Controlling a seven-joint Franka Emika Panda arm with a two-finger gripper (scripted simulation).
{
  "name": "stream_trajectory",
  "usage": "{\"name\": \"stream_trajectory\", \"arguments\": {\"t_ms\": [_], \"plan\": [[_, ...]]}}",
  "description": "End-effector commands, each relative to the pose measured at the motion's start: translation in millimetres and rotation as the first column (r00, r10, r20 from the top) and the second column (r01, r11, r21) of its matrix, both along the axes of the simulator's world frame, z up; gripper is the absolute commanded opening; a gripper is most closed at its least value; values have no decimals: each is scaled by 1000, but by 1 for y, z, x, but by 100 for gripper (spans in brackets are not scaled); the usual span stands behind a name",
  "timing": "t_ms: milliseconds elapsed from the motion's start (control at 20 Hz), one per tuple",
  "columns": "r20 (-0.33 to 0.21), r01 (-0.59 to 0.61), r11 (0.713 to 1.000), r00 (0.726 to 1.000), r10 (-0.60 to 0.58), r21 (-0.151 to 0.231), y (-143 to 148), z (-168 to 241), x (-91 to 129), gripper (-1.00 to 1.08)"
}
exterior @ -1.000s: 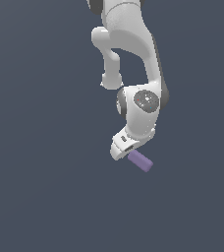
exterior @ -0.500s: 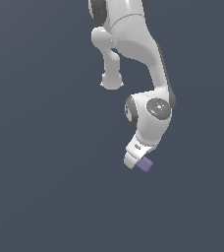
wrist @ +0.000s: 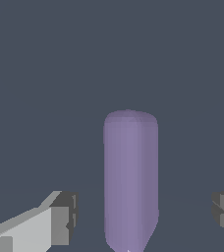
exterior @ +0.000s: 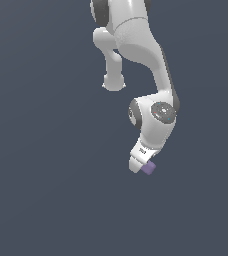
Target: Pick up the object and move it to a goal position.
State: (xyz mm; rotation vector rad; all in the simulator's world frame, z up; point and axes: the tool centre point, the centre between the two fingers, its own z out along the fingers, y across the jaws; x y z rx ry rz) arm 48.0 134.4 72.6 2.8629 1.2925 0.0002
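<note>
The light-purple block [wrist: 130,182] lies at the wrist view's lower centre, lengthwise between the spread fingertips [wrist: 65,216]. Closing while off-centre could nudge or twist it instead of seizing it. The gripper [wrist: 146,216] is released, with clear gaps either side, gripping nothing. In the exterior view's lower centre, the block [exterior: 148,168] peeks beside the gripper [exterior: 137,164].

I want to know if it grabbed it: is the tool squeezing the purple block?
No, the wrist view shows both fingers apart from the purple block.
</note>
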Motion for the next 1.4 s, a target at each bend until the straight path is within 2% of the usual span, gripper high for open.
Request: {"name": "stream_trajectory", "arguments": {"t_ms": [0,350,650,700,1350], "plan": [[-1,0,1000,1000,0,0,0,-6,0,100],[-1,-5,1000,1000,5,0,0,-40,-1,100],[0,-6,1000,1000,6,0,1,-48,0,100],[0,-6,1000,1000,6,0,1,-48,0,-100],[0,-6,1000,1000,6,0,0,-47,-1,-100]]}}
